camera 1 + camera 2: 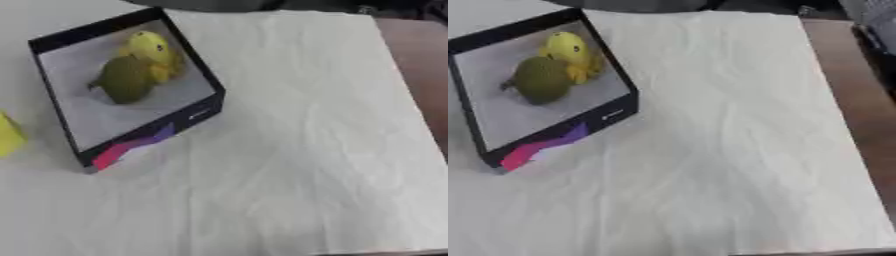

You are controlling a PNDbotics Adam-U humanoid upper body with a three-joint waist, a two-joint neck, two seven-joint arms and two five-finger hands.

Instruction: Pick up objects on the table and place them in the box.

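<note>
A wrinkled white cloth [306, 150] is covering the table; at ten o'clock a dark-walled box [197, 112] is holding a yellow duck toy [153, 47] touching an olive-green fruit [124, 80]. A yellow object [9, 135] is sitting at nine o'clock, outside the box. Neither hand is showing.

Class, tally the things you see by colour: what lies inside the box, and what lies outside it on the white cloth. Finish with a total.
Yellow, inside the box: 1, the yellow toy
Olive green, inside the box: 1, the green fruit
Yellow, outside on the cloth: 1, the yellow object at the left edge
Total: 3
</note>
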